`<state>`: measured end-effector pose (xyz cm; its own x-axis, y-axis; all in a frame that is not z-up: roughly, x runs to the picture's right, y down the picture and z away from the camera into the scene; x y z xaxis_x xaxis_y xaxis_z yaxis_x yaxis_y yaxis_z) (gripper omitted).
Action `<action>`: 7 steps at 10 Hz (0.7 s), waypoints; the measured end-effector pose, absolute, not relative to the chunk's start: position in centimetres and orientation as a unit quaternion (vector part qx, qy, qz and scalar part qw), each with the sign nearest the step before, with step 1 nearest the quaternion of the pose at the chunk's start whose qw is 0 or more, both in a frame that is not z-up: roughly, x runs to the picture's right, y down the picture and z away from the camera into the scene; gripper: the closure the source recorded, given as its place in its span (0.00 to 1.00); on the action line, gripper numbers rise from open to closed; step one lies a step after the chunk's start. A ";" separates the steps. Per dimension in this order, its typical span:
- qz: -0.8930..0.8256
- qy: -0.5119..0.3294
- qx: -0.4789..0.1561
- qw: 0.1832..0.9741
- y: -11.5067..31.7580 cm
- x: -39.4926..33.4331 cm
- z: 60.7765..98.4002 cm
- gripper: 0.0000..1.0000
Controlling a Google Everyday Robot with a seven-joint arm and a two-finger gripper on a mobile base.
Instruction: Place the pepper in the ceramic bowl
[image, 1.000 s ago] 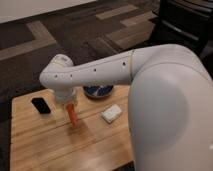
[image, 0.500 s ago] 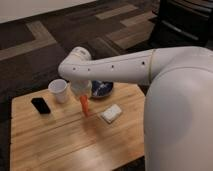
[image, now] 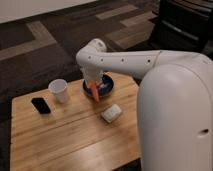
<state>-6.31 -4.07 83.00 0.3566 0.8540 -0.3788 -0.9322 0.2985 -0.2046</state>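
Gripper [image: 93, 84] seemingly holds one pepper [image: 95, 93] over one bowl [image: 107, 86].

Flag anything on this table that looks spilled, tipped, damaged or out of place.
Nothing stands out. The white cup stands upright, the black phone and white block lie flat on the wooden table. The tool holds the pepper tip-down at the near rim of the ceramic bowl.

Orange pepper [image: 95, 92], blue bowl [image: 108, 86], white jaws
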 end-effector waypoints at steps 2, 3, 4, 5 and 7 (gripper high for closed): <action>0.521 0.081 -0.202 0.825 -6.4 -7.7 85.8 1.00; 0.497 0.072 -0.209 0.839 -7.0 -9.1 87.0 1.00; 0.476 0.063 -0.216 0.850 -7.2 -10.7 87.8 1.00; 0.461 0.056 -0.223 0.857 -7.1 -11.9 88.3 1.00; 0.455 0.062 -0.228 0.858 -6.2 -11.6 88.8 1.00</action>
